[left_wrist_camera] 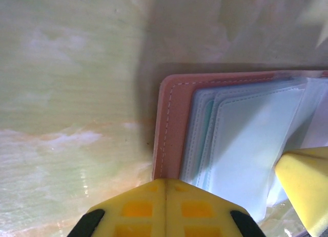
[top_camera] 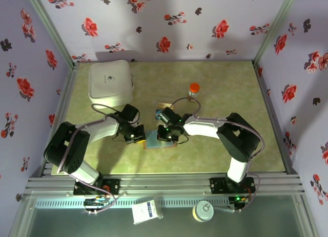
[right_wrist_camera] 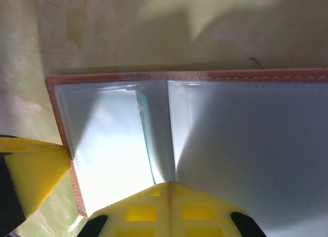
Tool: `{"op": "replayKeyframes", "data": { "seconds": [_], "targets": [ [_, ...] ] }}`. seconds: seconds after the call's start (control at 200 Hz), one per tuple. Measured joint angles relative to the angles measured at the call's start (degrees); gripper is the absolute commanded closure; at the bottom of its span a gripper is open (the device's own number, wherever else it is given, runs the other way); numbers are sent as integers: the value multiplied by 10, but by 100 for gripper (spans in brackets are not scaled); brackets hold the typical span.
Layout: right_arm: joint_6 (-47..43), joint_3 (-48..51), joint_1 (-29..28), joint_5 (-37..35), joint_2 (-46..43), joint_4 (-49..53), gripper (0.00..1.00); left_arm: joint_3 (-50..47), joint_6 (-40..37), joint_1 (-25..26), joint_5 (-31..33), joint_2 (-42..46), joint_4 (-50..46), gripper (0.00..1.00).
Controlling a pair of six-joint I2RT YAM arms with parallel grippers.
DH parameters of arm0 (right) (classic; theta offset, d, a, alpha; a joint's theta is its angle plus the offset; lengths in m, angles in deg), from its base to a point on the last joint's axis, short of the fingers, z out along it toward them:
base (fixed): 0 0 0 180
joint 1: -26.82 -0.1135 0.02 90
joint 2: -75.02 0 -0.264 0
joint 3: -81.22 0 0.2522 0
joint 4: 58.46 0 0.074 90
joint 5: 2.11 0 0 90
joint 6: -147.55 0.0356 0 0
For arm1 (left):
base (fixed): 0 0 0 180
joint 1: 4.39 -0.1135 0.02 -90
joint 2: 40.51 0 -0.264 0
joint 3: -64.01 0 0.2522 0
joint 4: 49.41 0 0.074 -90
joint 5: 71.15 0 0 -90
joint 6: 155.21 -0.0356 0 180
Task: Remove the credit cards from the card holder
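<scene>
Roughly at the middle of the pale green table [top_camera: 230, 145], a shade toward 6 o'clock, the small brown leather-like folding card holder [top_camera: 152, 139] lies opened flat. Its clear blue-grey plastic sleeves [right_wrist_camera: 246, 145] face up. A rounded white plastic box [top_camera: 110, 82] sits at 10 o'clock from it and a small orange-capped bottle [top_camera: 193, 89] at 1 o'clock, both well apart from it.

The clearest sign of the thin rectangular credit cards [right_wrist_camera: 142, 114] is a teal sliver tucked in a sleeve just at 9 o'clock of the fold. I judge the cards to be stiff, light and slick, while the sleeves look soft, glossy and likely to cling. The card holder itself seems light enough to slide or lift unless it is pinned. The best hold would be a card's exposed short edge at the sleeve mouth, with the other arm pressing on the brown cover.

Both arms reach inward with elbows bent and wrists tipped down at the card holder. The left gripper [left_wrist_camera: 165, 191] comes in from 9 o'clock. Its yellow fingers are pressed together at the outer edge of the brown cover, with nothing seen between them. The right gripper [right_wrist_camera: 169, 191] comes in from 3 o'clock, its fingers likewise together, with the tips at the fold where the sleeves meet. Whether a sleeve lip or a card edge is nipped there, I cannot tell.
</scene>
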Motion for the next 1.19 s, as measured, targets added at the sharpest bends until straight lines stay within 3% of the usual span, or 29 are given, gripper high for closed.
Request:
{"op": "replayKeyframes", "data": {
  "seconds": [0.59, 0.84, 1.195],
  "targets": [
    [0, 12, 6, -3, -1, -4, 98, 8, 16, 0, -10, 40, 3, 96],
    [0, 15, 6, -3, -11, -7, 86, 6, 24, 0, -20, 35, 27, 99],
    [0, 10, 6, 14, -39, -18, 84, -5, 21, 0, -15, -1, 31, 100]
  ]
}}
